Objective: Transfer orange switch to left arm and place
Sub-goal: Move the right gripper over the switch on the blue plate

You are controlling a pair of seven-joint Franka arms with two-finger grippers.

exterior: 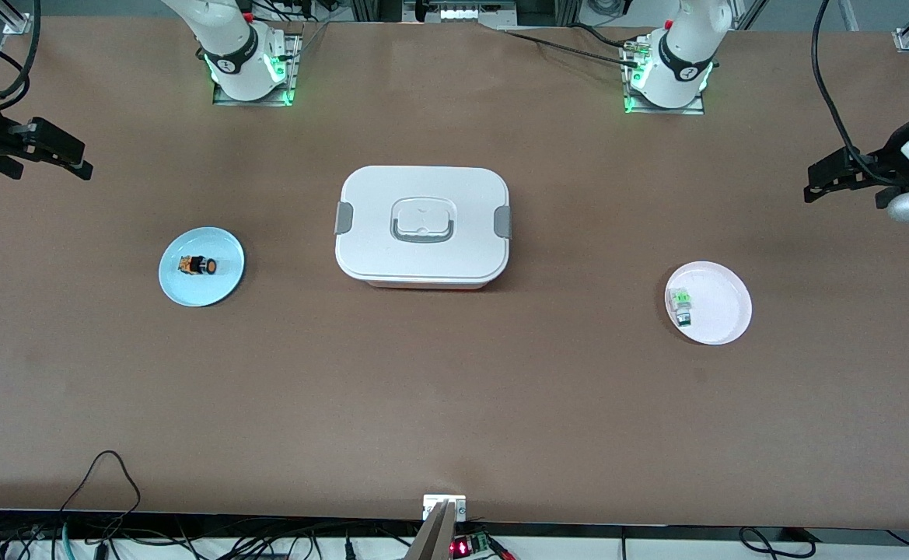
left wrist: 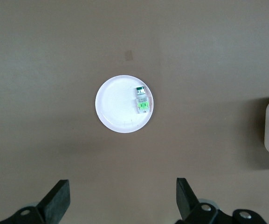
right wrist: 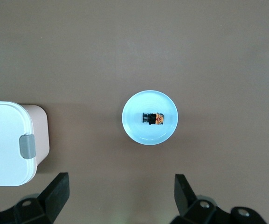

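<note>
Waiting high, nothing picked up yet

Hovering well above the table's ends, both pincers spread wide and empty: right gripper (right wrist: 120, 196) up over the right arm's end, left gripper (left wrist: 122, 198) up over the left arm's end. Orange switch (exterior: 199, 265) lying on its side on the blue plate (exterior: 225, 281), toward the right arm's end, well apart from the box (exterior: 423, 225) at mid-table. Probably best done by dropping straight down onto the plate, closing across the black body, lifting clear, then handing over above or nearer the front camera than the box, never brushing the lid. Counting: two arms, two plates, two switches, one box. Green-and-white switch (exterior: 682, 305) on the white plate (exterior: 722, 311), to be left alone.
</note>
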